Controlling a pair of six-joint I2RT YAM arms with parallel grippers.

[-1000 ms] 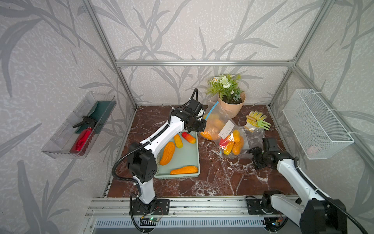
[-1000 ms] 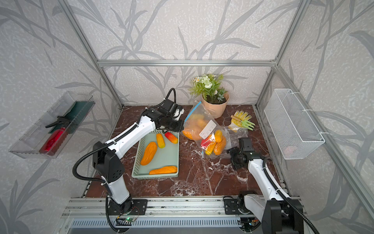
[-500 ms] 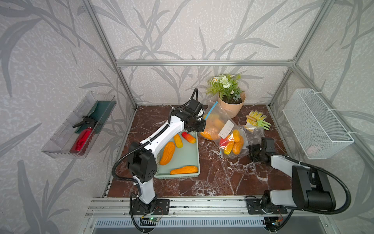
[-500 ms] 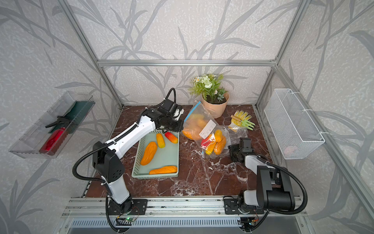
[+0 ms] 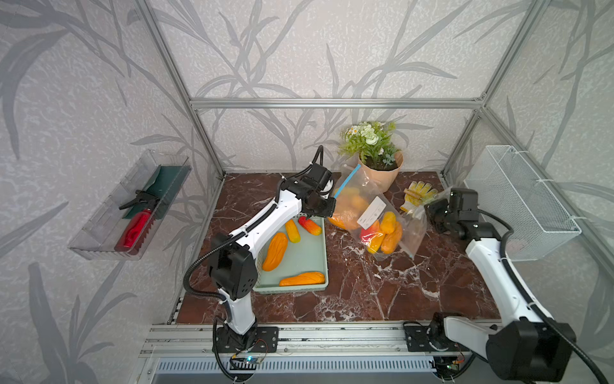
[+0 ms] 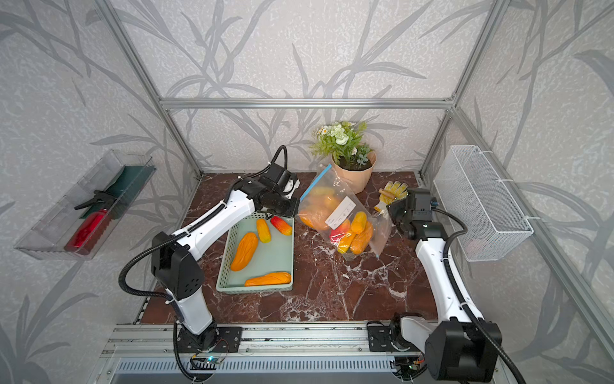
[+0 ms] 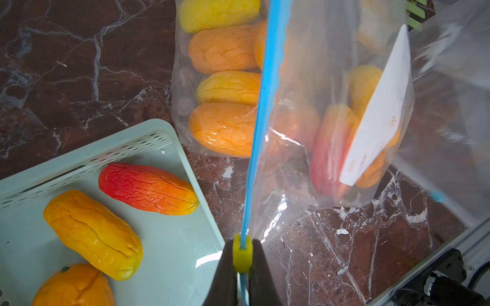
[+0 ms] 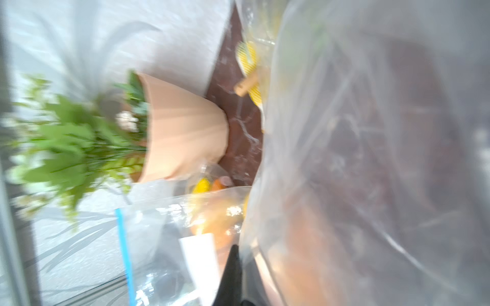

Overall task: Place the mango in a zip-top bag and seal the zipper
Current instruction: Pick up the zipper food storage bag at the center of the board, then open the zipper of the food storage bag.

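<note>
Mangoes (image 5: 387,232) already sit in the zip-top bag (image 5: 362,186) at frame centre; left tool (image 7: 242,254) clenches its zipper (image 7: 265,92), right tool (image 5: 430,212) pinches plastic; sealing seemingly remains.

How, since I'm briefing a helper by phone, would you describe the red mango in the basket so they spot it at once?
On the marble table, find the mint-green basket. Four fruits lie in it; your mango is in the far corner nearest the zip-top bag. It alone is red, fading to orange; the others are orange or yellow.
</note>
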